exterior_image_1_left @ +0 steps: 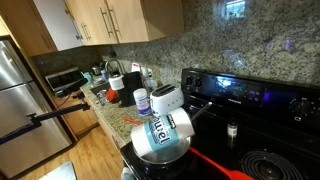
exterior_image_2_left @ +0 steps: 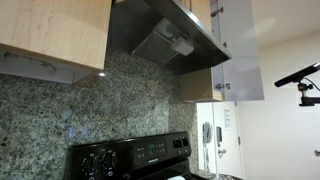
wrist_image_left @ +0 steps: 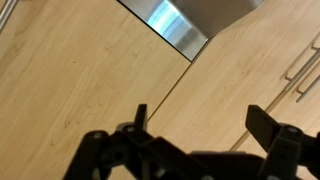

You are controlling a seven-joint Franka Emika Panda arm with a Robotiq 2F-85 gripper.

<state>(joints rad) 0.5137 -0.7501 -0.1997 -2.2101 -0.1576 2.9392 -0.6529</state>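
In the wrist view my gripper [wrist_image_left: 200, 115] is open and empty, its two dark fingers wide apart. It faces light wooden cabinet doors [wrist_image_left: 90, 70] with a seam between them; a strip of steel hood [wrist_image_left: 175, 22] shows at the top. In an exterior view a white roll [exterior_image_1_left: 163, 125], with a blue-and-white label, lies in a metal pot at the stove's front left corner. The fingers themselves cannot be made out in either exterior view.
A black stove [exterior_image_1_left: 250, 110] with burners [exterior_image_1_left: 265, 165], a small shaker [exterior_image_1_left: 232, 130] and a red handle [exterior_image_1_left: 215, 163]. The counter [exterior_image_1_left: 105, 105] holds bottles and jars [exterior_image_1_left: 141, 100]. A steel fridge [exterior_image_1_left: 25, 100] stands beside it. Range hood [exterior_image_2_left: 165, 40] and upper cabinets [exterior_image_2_left: 50, 30] hang overhead.
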